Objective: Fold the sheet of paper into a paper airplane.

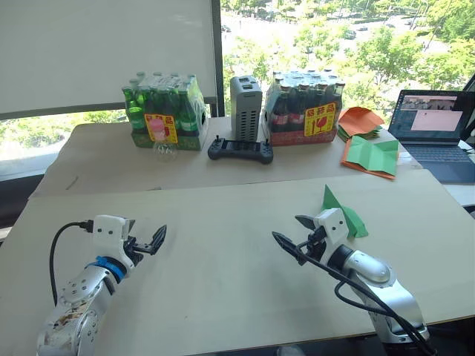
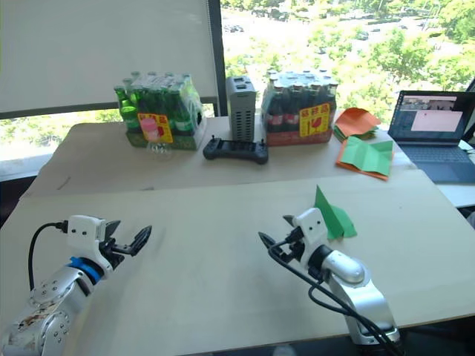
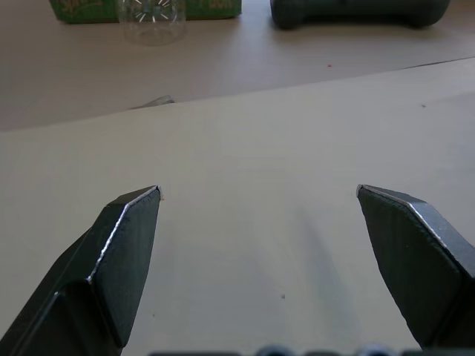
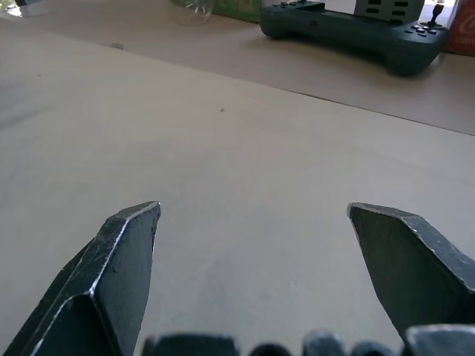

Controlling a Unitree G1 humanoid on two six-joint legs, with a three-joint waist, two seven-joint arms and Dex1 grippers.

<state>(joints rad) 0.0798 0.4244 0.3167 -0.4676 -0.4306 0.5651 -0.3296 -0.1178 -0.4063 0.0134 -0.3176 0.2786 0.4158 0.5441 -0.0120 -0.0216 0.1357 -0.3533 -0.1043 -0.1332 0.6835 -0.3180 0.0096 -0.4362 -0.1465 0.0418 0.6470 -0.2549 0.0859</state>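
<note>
Both end effectors — left [image 1: 146, 242], right [image 1: 295, 231] — hover spread and empty over the counter [image 1: 223, 282]. We see the paper airplane [image 1: 343, 213] folded, lying just behind the right one — folding looks finished; nothing left to grasp.

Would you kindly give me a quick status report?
Left gripper open, empty. Right gripper open, empty. Paper airplane folded, lying just behind right wrist. Nothing in the way.
</note>
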